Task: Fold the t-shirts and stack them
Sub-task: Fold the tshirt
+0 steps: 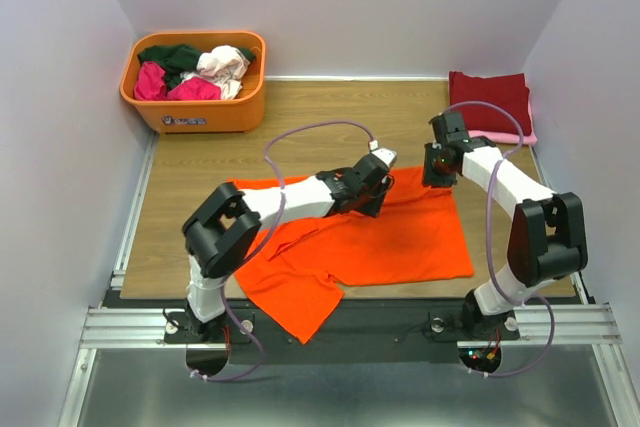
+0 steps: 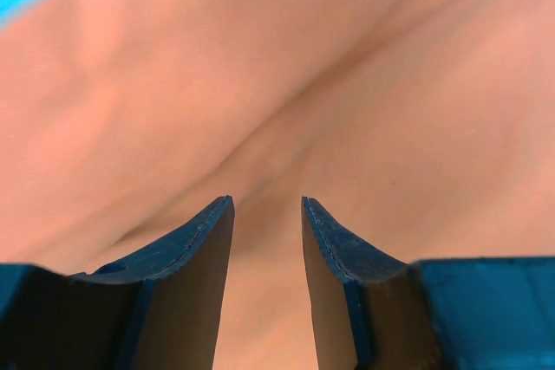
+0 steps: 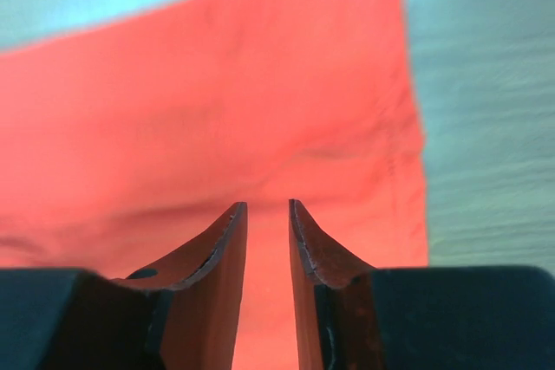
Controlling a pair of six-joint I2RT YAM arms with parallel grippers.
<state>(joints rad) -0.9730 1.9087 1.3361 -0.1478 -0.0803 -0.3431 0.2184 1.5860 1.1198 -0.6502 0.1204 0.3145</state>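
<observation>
A bright orange t-shirt (image 1: pixel 400 242) lies spread on the wooden table, one sleeve hanging over the near edge. My left gripper (image 1: pixel 372 190) is low over the shirt's far edge, and its wrist view is filled with orange cloth (image 2: pixel 286 84). Its jaws (image 2: pixel 267 205) stand apart with nothing pinched between them. My right gripper (image 1: pixel 438 169) hovers above the shirt's far right corner. It (image 3: pixel 267 207) is open by a narrow gap, with orange cloth (image 3: pixel 217 110) below it. A folded dark red t-shirt (image 1: pixel 488 97) rests on a pink one (image 1: pixel 524 137) at the back right.
An orange plastic tub (image 1: pixel 200 112) at the back left holds crumpled magenta, dark green and whitish-pink shirts. Bare table (image 3: pixel 486 127) runs to the right of the shirt's side hem. Grey walls close in on both sides and behind.
</observation>
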